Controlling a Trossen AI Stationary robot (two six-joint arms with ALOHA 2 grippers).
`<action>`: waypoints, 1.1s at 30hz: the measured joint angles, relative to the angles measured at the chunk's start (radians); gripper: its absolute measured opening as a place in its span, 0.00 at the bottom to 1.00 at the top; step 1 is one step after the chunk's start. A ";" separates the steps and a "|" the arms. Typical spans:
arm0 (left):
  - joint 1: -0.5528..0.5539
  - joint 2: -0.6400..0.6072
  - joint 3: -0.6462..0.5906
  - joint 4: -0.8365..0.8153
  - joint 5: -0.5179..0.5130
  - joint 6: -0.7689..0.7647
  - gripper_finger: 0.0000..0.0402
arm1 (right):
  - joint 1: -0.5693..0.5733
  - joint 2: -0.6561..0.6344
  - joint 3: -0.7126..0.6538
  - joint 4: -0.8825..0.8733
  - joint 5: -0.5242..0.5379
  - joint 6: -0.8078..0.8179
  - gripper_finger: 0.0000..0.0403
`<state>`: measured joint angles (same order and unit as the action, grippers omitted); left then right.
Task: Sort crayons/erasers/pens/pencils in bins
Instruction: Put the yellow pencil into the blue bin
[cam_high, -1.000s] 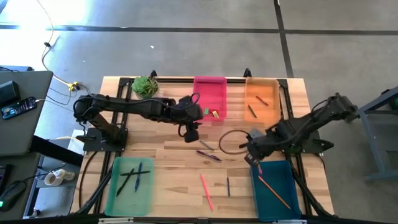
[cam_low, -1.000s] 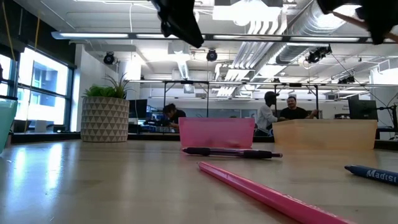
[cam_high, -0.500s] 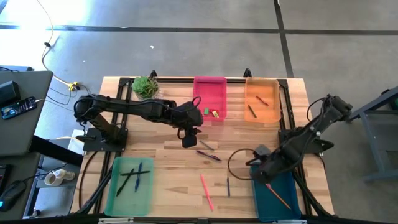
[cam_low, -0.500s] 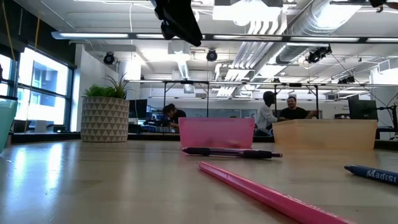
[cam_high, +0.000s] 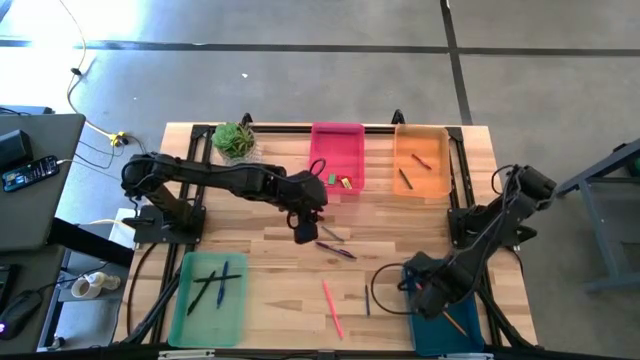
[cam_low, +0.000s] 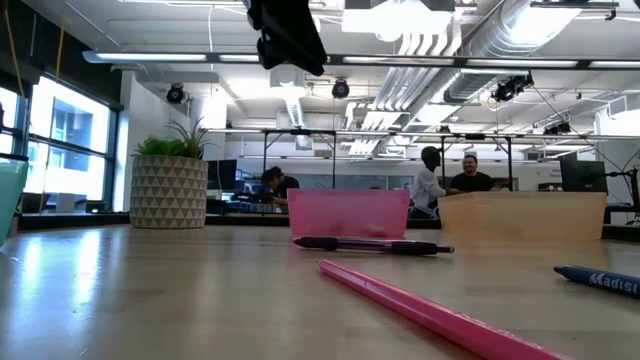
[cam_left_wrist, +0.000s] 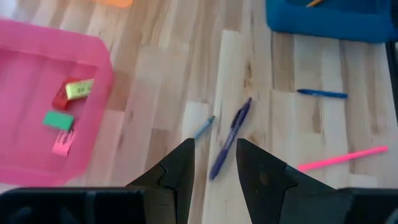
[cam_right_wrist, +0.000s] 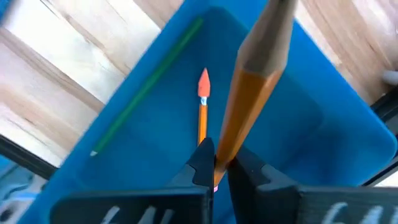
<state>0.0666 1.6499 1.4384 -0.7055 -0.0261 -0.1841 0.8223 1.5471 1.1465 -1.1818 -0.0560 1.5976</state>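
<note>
My right gripper (cam_high: 425, 290) hangs over the dark teal bin (cam_high: 458, 335) at the near right, shut on an orange pencil (cam_right_wrist: 249, 112). In that bin lie another orange pencil (cam_right_wrist: 203, 115) and a green stick (cam_right_wrist: 149, 93). My left gripper (cam_left_wrist: 214, 171) hovers open above the table's middle, over a purple pen (cam_left_wrist: 229, 140) and a grey-blue pen (cam_left_wrist: 204, 127) that lie flat on the wood. A pink pencil (cam_high: 332, 308) and a blue pen (cam_high: 367, 300) lie nearer the front edge. Erasers (cam_left_wrist: 65, 109) sit in the pink bin (cam_high: 337, 140). My right gripper pinches the orange pencil between its two fingers, near one end (cam_right_wrist: 219, 163). The fingers point down from above. The pencil slants away from the fingertips, its sharpened wooden end (cam_right_wrist: 280, 15) free, and it is lifted clear above the teal bin's floor.
The orange bin (cam_high: 421, 160) with crayons stands at the far right, and the light green bin (cam_high: 210, 295) with dark pens at the near left. A potted plant (cam_high: 233, 138) stands at the far left. People sit in the room behind the table (cam_low: 450, 180).
My right gripper has swung toward the table's near edge and sunk lower, carrying the orange pencil from beside the teal bin's far end to above the bin. It has stayed shut on the pencil.
</note>
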 joint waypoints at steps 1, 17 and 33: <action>-0.006 0.009 0.002 0.012 0.000 0.000 0.26 | 0.006 0.010 0.000 0.000 -0.001 0.000 0.02; -0.065 0.145 0.000 0.018 0.068 0.003 0.30 | 0.056 0.113 0.000 0.031 -0.125 0.000 0.02; -0.110 0.295 0.000 0.090 0.063 0.043 0.40 | 0.055 0.115 0.000 0.044 -0.135 -0.001 0.27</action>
<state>-0.0432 1.9451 1.4387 -0.6159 0.0370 -0.1406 0.8772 1.6621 1.1465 -1.1374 -0.1910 1.5970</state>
